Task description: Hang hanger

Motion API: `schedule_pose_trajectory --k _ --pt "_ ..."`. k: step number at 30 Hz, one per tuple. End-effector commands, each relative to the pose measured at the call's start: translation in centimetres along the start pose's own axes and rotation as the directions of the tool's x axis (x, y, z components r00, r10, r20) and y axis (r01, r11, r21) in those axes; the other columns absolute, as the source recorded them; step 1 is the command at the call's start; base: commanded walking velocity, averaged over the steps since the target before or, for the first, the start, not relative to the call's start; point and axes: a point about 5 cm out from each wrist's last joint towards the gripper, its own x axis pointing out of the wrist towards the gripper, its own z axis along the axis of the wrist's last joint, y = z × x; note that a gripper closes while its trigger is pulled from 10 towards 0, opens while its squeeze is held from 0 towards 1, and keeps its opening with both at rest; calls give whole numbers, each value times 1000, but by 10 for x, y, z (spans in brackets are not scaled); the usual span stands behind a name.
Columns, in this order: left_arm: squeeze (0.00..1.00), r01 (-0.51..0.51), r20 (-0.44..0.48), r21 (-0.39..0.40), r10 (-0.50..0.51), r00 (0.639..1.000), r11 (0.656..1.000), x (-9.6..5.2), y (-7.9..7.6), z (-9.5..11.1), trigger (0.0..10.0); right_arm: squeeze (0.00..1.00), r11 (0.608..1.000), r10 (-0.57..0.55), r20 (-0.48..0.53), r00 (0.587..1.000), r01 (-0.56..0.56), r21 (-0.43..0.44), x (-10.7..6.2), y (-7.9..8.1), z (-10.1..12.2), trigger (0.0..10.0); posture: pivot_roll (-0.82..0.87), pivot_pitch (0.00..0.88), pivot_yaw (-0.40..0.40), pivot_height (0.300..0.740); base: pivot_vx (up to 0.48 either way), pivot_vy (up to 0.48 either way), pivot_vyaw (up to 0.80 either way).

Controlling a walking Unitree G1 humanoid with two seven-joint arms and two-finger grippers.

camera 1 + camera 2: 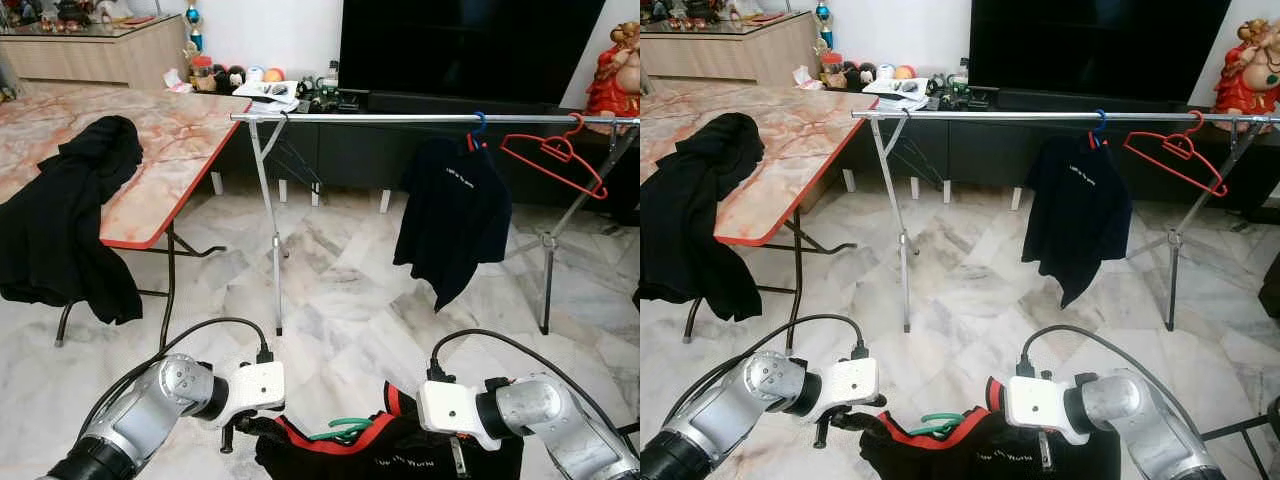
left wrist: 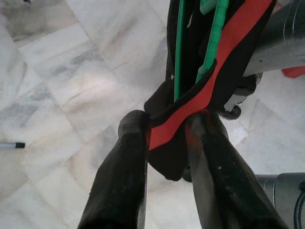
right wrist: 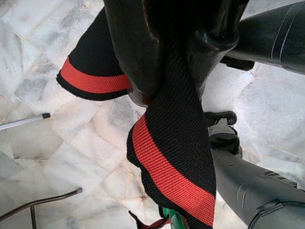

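Floor (image 1: 340, 290) is looking like glossy marble, the rail (image 1: 420, 118) is gleaming metal, and I'm feeling ribbed knit cloth on this shirt (image 3: 167, 143) around a plastic hanger (image 2: 212, 43).

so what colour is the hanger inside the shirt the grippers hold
Green hanger, clearest in the left wrist view, inside the black shirt with red trim.

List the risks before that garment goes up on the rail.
Both the left gripper and the right gripper pinch only the black shirt with red trim, so the green plastic hanger may slip out. The silver clothes rail already carries a black T-shirt and an empty red hanger; the hook could snag them.
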Motion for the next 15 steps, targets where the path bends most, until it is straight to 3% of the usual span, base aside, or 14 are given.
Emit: schedule_pose_trajectory --k 1,5,6,7,15 --pt "1000 -6 7 -4 6 1000 1000 -3 1 1 10000 0 999 -6 11 1000 7 -36 -4 -4 7 10000 -21 0 -27 740 0 0 0" --pt "1000 12 5 1 -12 1000 1000 -2 -1 1 10000 0 999 -7 14 1000 8 -42 -4 -5 8 10000 -21 0 -28 740 0 0 0" --pt "561 8 -2 10 -8 1000 1000 0 -2 1 10000 0 999 -7 16 1000 7 -46 -4 -5 9 10000 -21 0 -29 740 0 0 0" --pt "0 17 -7 10 -17 1000 1000 1 -2 0 10000 0 999 -7 16 1000 8 -51 -5 -5 10 10000 -22 0 -28 740 0 0 0" --pt "0 42 -2 22 -42 999 999 8 -5 3 10000 0 997 -8 23 1000 9 -77 -8 -7 16 10000 -26 0 -28 740 0 0 0"
